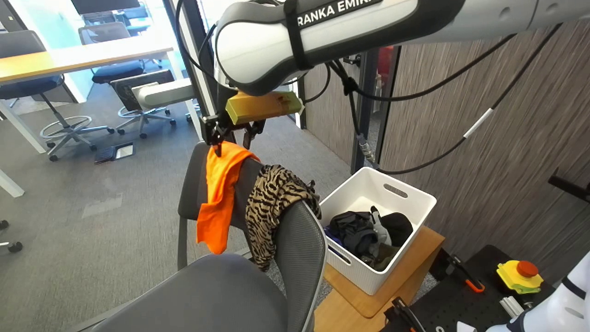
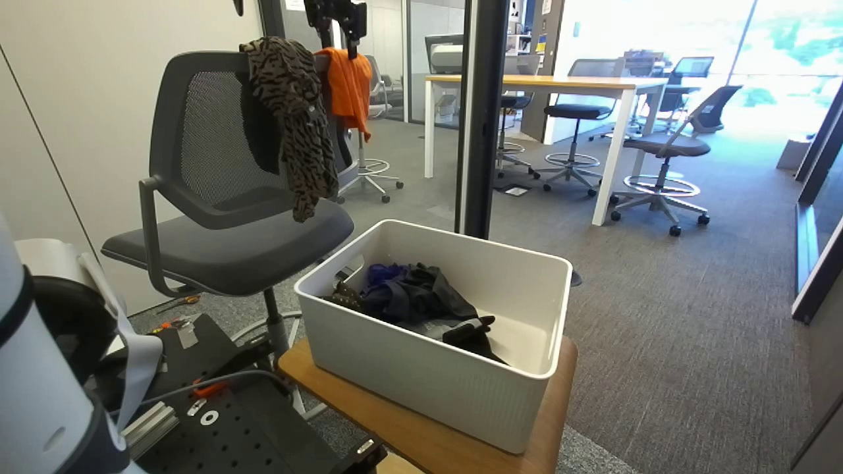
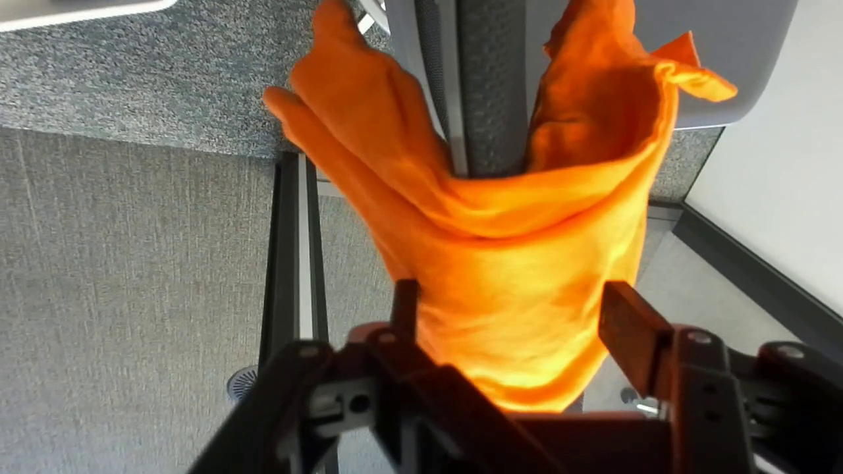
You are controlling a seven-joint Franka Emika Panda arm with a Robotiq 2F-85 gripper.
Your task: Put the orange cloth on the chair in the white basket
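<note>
Bright orange cloth (image 1: 221, 184) lies draped over the backrest of the grey chair (image 2: 217, 131), its upper fold right below the pincer (image 3: 512, 293), whose fingers (image 3: 633, 322) stand spread, one to each side of the fabric in the wrist view; whether they touch it I cannot tell. Only the wrist view shows the cloth hanging down both sides of the backrest at once. Both exterior views show what the wrist view leaves out: the leopard-print cloth (image 1: 272, 205) over the same backrest, and dark clothes (image 1: 357, 230) inside the white basket (image 2: 421, 375), which sits on a wooden bench (image 2: 369, 411).
</note>
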